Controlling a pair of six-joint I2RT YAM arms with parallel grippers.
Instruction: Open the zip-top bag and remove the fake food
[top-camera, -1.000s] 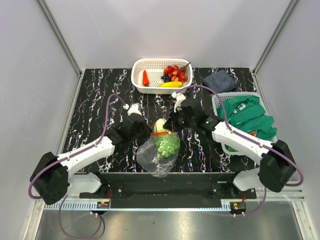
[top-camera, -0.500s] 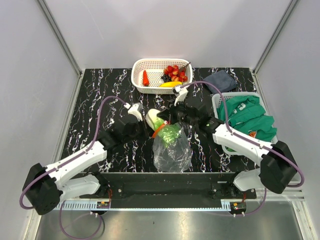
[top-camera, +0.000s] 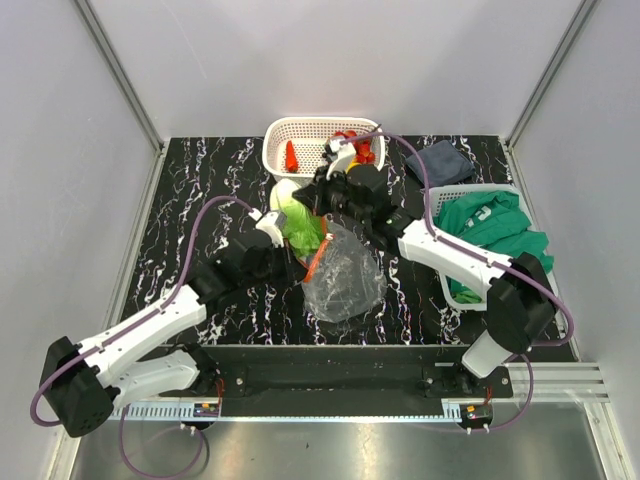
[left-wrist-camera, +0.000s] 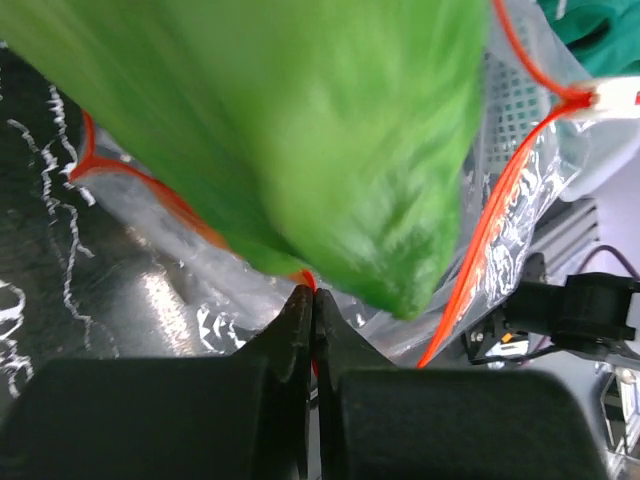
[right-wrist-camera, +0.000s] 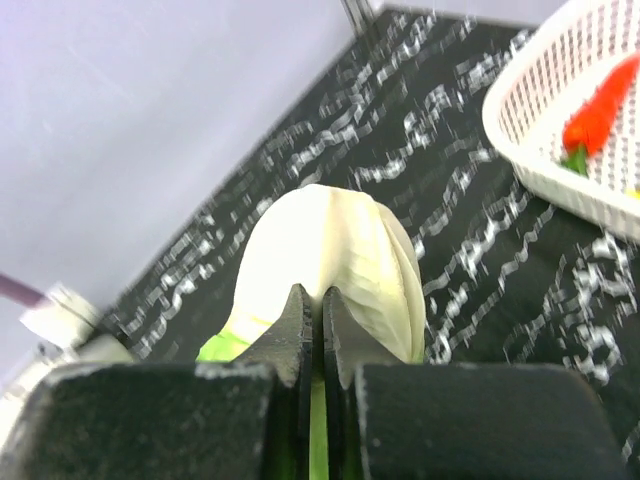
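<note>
Whereas half a second ago the lettuce (top-camera: 298, 222) sat with its leafy end in the mouth of the zip-top bag (top-camera: 348, 282), it is now mostly outside the bag. It hangs further toward the far side of the counter (top-camera: 180, 190), just short of the white basket (top-camera: 272, 150). The right gripper (top-camera: 308, 200) has travelled that way with it. The bag has been drawn up toward the far side, while the left gripper (top-camera: 290, 268) has barely shifted.

The lettuce's long axis runs roughly far to near. Its pale stem end points toward the white basket and its green leafy end points back at the bag. The bag lies near the middle of the counter, its orange zip track (top-camera: 315, 262) and open mouth turned left toward the left gripper, its body spreading right.

The right wrist view shows that arm's jaws closed on the pale stem end. The left wrist view shows the left jaws pressed together on the bag's orange-edged rim.

By count there are one bag, one lettuce and two baskets. The white basket holds one red pepper (top-camera: 291, 155) and a red cluster of strawberries (top-camera: 366, 150), which the right arm hides too much to count. One dark cloth (top-camera: 437, 160) lies on the counter, and the right-hand basket (top-camera: 450, 190) holds one green cloth (top-camera: 490, 225).
</note>
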